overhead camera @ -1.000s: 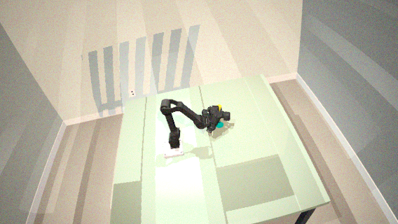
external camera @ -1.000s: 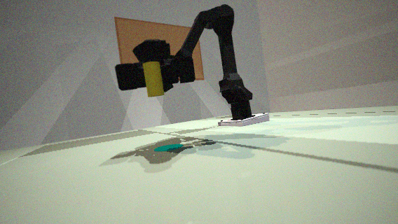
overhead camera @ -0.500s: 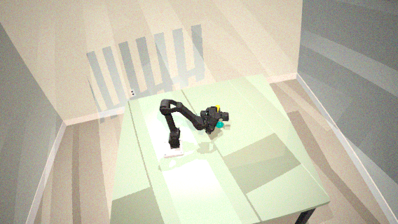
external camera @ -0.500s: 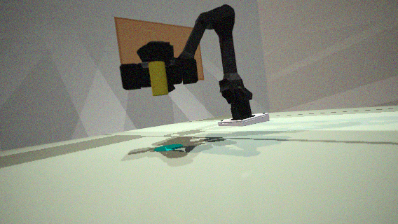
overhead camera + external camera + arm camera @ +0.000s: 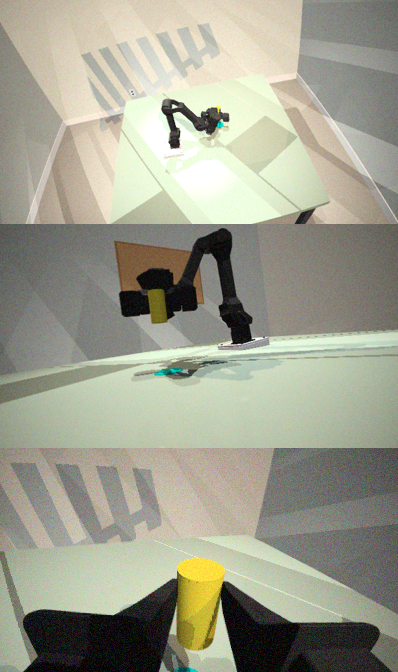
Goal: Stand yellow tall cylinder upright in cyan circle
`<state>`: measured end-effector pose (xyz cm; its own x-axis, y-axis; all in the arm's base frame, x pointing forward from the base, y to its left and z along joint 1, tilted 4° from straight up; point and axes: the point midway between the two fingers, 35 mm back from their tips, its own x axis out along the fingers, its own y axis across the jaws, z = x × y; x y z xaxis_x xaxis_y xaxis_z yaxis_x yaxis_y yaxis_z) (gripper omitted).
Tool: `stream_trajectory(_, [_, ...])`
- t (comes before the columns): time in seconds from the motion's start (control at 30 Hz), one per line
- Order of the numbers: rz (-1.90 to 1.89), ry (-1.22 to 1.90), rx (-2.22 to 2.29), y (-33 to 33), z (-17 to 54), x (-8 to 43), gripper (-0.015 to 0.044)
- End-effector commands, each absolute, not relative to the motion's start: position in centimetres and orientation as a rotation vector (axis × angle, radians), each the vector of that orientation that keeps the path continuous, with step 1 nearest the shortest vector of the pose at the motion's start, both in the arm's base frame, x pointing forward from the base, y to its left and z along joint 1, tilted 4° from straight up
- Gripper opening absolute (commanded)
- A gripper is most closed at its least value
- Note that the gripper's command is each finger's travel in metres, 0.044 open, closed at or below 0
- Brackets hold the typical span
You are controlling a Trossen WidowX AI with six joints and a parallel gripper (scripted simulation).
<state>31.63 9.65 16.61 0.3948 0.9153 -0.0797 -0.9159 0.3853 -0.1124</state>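
The yellow tall cylinder (image 5: 218, 108) (image 5: 158, 306) (image 5: 199, 608) is held in the air, well above the table, close to upright with a slight tilt in the exterior view. My gripper (image 5: 199, 585) is shut on it, one finger on each side. The cyan circle (image 5: 220, 124) (image 5: 167, 372) lies flat on the table below the gripper. It is partly in the arm's shadow, and only a sliver of the circle (image 5: 185, 670) shows at the bottom edge of the wrist view. In the top view the gripper hides part of the cylinder.
The pale green table (image 5: 210, 206) (image 5: 280, 406) bears the arm's white base plate (image 5: 174, 152) (image 5: 261, 343). Shadow bands and bright patches cross the table top. An orange-brown board (image 5: 129, 262) is on the wall behind the arm.
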Motion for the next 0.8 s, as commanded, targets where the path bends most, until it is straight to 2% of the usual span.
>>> stream_trajectory(0.0, [1.172, 0.013, -0.135, 9.6, 15.3, 31.7, 0.0105])
stream_trajectory(0.77, [1.172, 0.014, -0.133, 9.5, 8.4, 31.9, 0.0105])
